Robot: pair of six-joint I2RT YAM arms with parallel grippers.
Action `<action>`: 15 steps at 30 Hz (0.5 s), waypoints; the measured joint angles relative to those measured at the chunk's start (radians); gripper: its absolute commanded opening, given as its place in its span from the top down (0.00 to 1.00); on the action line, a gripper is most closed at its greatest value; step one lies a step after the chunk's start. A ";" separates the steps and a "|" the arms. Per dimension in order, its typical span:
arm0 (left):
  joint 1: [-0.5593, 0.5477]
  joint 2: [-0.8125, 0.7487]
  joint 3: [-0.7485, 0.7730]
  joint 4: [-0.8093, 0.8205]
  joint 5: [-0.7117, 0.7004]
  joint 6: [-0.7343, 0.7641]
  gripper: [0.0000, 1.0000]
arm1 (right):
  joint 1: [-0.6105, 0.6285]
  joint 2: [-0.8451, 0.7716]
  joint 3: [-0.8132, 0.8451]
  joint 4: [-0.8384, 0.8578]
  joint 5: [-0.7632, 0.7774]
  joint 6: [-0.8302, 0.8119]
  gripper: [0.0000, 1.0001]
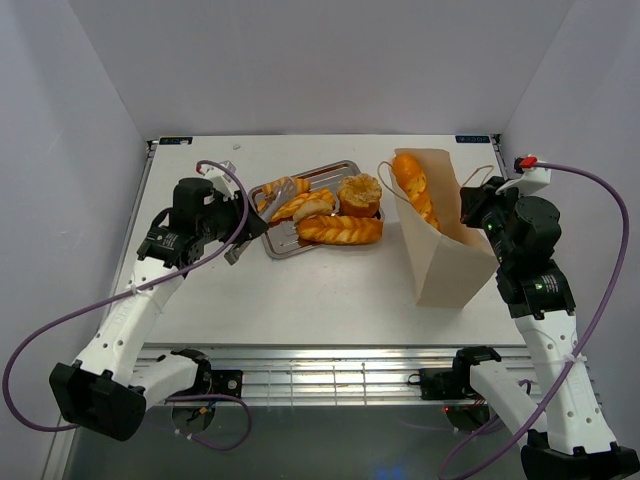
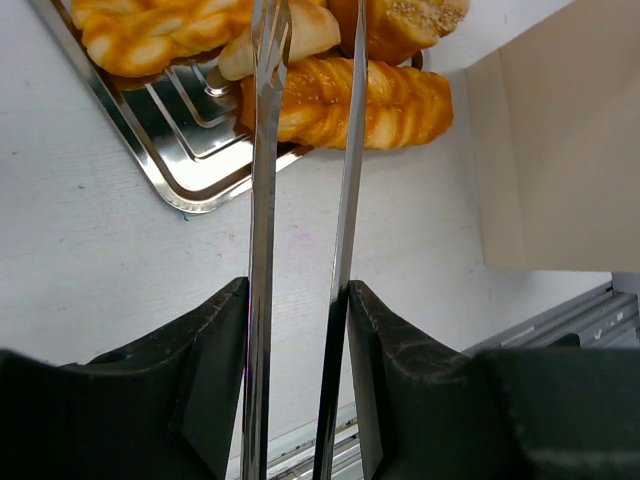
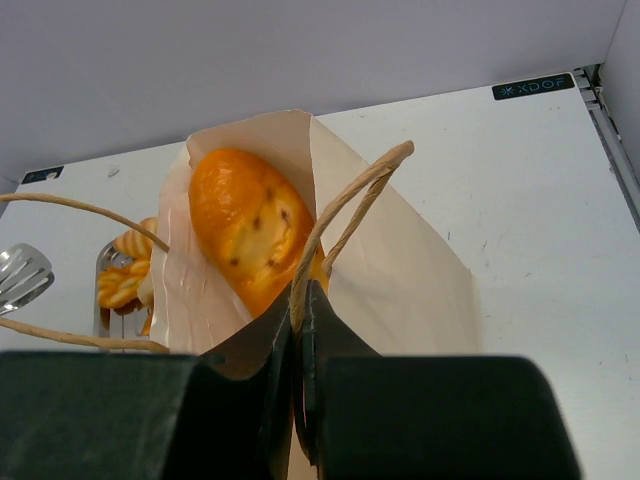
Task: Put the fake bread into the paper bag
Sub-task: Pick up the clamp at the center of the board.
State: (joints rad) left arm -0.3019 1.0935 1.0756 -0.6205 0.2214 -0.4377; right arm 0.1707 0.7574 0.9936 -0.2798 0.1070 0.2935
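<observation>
The right gripper (image 3: 300,300) pinches shut on the paper bag (image 1: 445,260) rim to hold it open, while the left gripper (image 2: 298,295), half-closed around tongs (image 2: 262,200), targets fake bread (image 1: 340,229) on the tray (image 1: 285,250) at the bag's 9 o'clock

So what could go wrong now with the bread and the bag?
The silver metal tongs, squeezed in the left gripper, could slip off the glossy braided orange loaf on the shiny metal tray.
The tall beige paper bag is held only at its top by the shut right gripper; the long orange baguette inside might tip it.
</observation>
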 measured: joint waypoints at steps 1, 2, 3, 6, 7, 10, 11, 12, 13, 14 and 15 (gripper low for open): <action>0.000 -0.007 -0.003 -0.001 0.017 0.005 0.46 | 0.000 0.000 0.000 -0.003 0.002 -0.002 0.92; 0.000 -0.013 -0.006 -0.004 0.035 0.013 0.44 | 0.000 0.000 0.000 -0.005 0.002 -0.005 0.92; 0.000 -0.018 -0.006 -0.005 0.051 0.025 0.44 | 0.000 0.001 0.000 -0.006 0.002 -0.006 0.92; 0.000 -0.021 -0.007 -0.006 0.079 0.060 0.41 | 0.000 0.004 0.000 -0.006 0.002 -0.009 0.92; 0.000 -0.020 -0.007 -0.006 0.083 0.074 0.41 | 0.000 0.004 0.000 -0.008 0.002 -0.009 0.92; -0.003 -0.011 -0.007 -0.003 0.085 0.112 0.41 | 0.000 0.003 0.000 -0.008 0.003 -0.009 0.92; -0.006 -0.004 -0.007 0.000 0.085 0.123 0.40 | 0.000 0.003 0.000 -0.008 0.003 -0.009 0.92; -0.010 0.006 -0.007 0.004 0.082 0.131 0.40 | 0.000 0.003 0.000 -0.008 0.004 -0.009 0.92; -0.014 0.018 -0.007 0.007 0.080 0.137 0.40 | 0.000 0.003 0.000 -0.008 0.006 -0.009 0.92; -0.022 0.032 -0.007 0.011 0.078 0.143 0.40 | 0.000 0.003 0.001 -0.008 0.006 -0.009 0.92; -0.031 0.048 -0.007 0.020 0.077 0.146 0.40 | 0.000 0.003 0.001 -0.008 0.007 -0.009 0.92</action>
State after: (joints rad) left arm -0.3328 1.1419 1.0687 -0.6006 0.2989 -0.2913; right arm 0.1707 0.7609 0.9943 -0.2882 0.1139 0.2844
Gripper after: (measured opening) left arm 0.601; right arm 0.078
